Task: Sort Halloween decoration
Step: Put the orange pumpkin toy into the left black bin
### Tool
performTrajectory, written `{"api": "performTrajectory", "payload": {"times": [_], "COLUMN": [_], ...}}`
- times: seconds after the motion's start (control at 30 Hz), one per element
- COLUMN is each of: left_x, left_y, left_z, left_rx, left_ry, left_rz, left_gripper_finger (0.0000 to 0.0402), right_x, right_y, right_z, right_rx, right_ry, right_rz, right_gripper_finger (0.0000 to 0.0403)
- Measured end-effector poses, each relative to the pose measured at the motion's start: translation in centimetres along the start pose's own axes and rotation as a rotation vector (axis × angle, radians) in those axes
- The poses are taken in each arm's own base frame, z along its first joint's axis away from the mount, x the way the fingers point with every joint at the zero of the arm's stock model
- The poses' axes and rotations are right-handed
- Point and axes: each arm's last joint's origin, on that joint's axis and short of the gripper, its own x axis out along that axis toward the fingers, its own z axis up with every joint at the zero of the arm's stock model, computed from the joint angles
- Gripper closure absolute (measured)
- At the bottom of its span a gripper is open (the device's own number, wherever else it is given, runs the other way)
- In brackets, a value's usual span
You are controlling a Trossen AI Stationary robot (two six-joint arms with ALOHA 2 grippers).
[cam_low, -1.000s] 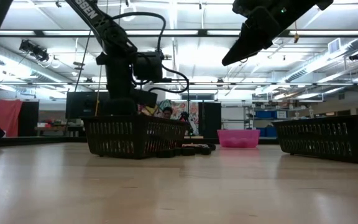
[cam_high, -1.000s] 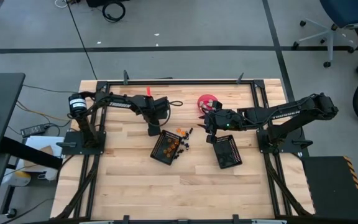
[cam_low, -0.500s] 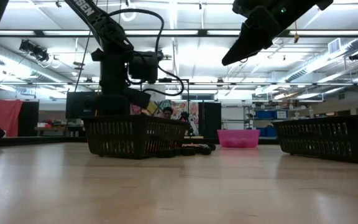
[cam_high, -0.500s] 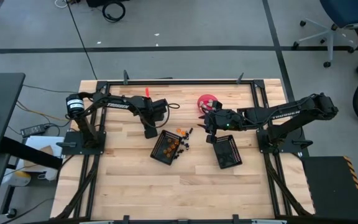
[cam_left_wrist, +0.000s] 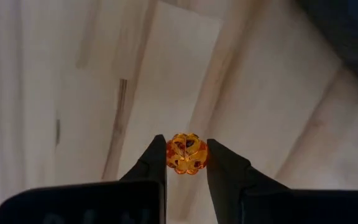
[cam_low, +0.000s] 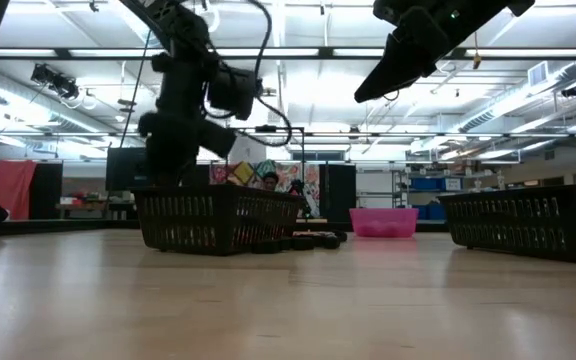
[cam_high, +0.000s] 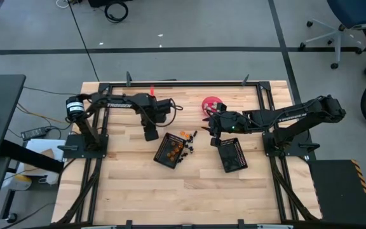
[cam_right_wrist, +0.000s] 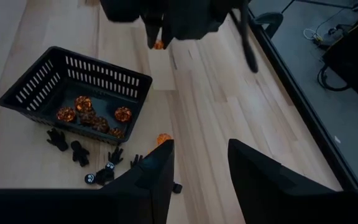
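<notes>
The left tool point(cam_left_wrist: 186, 162) has lifted clear of the desk point(cam_high: 132, 184) since a second ago, when it reached down just beside the left black mesh basket point(cam_high: 171, 151). It now hangs higher and has drawn back from that basket, and its two fingers are clamped on a small orange pumpkin piece point(cam_left_wrist: 187, 154) (the left wrist view shows it pinched squarely between the tips). So one piece has been picked and looks ready to carry. The basket already holds several orange pumpkins point(cam_right_wrist: 92, 115), so the held one most likely belongs there. Loose black pieces point(cam_right_wrist: 82, 155) and two more orange pieces point(cam_right_wrist: 163, 138) lie on the desk beside it. The right tool point(cam_right_wrist: 199, 163) has not moved; it hovers parted and empty between the pink bowl point(cam_high: 211, 103) and the right basket point(cam_high: 232, 155).
</notes>
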Motion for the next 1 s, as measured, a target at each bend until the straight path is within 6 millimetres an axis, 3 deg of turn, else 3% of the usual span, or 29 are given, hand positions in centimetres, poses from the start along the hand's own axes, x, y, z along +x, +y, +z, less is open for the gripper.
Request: {"api": "performTrajectory", "payload": {"times": [0.43,0.53,0.7,1.0], "left_x": [-8.0,-9.2,-9.5,-8.2], "left_y": [-0.7,-1.3,-2.9,-8.1], "left_z": [2.1,2.6,2.9,4.7], "left_rx": [0.052,0.06,0.067,0.12], "left_ry": [-0.095,-0.144,-0.176,-0.264], "left_rz": [0.001,-0.081,-0.247,-0.289], "left_gripper_finger": [0.0338,0.0338,0.0338,0.0338], "right_x": [0.0,0.0,0.0,0.0], "right_y": [0.0,0.0,0.0,0.0], "right_z": [-0.3,-0.3,-0.3,-0.4], "right_rx": [-0.001,-0.001,-0.005,-0.008], "right_ry": [0.025,0.026,0.034,0.04], "right_rz": [0.001,0.001,0.001,0.001], "right_gripper_finger": [0.0247,0.0247,0.0247,0.0247]}}
